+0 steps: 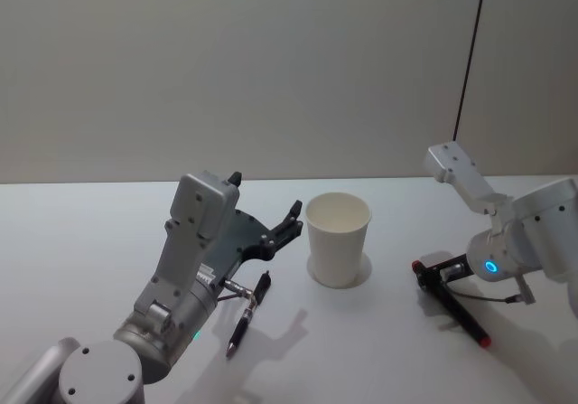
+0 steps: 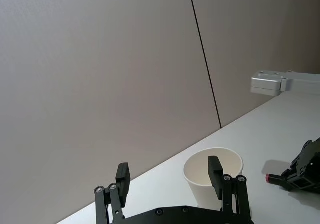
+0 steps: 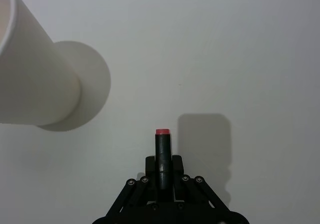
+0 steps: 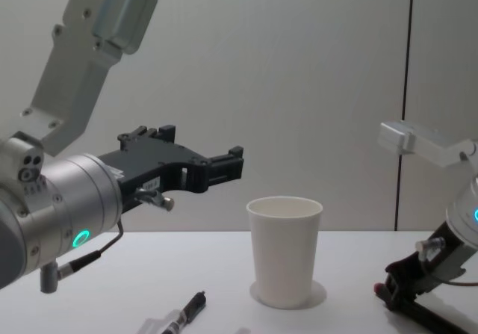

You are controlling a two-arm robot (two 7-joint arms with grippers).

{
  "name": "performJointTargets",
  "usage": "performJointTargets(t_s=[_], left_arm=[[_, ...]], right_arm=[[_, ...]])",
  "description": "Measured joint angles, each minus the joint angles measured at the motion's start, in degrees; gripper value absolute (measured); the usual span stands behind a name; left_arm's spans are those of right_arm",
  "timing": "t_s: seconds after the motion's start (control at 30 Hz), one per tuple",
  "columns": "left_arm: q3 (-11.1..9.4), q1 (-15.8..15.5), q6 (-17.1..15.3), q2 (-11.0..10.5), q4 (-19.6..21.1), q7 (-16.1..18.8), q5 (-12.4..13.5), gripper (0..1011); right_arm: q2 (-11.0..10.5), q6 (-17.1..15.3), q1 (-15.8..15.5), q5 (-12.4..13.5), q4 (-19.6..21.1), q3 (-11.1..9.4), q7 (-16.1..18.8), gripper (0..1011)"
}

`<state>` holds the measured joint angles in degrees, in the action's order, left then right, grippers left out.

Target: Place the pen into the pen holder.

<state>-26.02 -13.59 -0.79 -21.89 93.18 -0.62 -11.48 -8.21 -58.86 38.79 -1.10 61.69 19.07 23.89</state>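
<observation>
Right gripper [image 3: 163, 163], fingers around red-tipped pen [image 3: 162, 145], near pen holder [image 3: 35, 78]

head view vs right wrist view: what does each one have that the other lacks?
Head view: the left gripper, open and raised to the left of the cup, and a black pen lying on the table below that arm. Right wrist view: a close look along the right gripper, shut on the barrel of the red-tipped pen. Both: the white cup and the red-tipped pen, apart from each other.
</observation>
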Motion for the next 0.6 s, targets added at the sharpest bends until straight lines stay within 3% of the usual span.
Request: performJointTargets(t_s=[0.4, 0.6], left_arm=[[0.0, 0.0, 0.0, 0.0, 0.0, 0.0, 0.0, 998], [0.0, 0.0, 0.0, 0.0, 0.0, 0.0, 0.0, 998]], right_arm=[[-0.1, 1.1, -0.8, 0.5, 1.0, -0.4, -1.0, 179], [-0.7, 3.4, -2.2, 1.2, 3.6, -1.0, -2.0, 179]])
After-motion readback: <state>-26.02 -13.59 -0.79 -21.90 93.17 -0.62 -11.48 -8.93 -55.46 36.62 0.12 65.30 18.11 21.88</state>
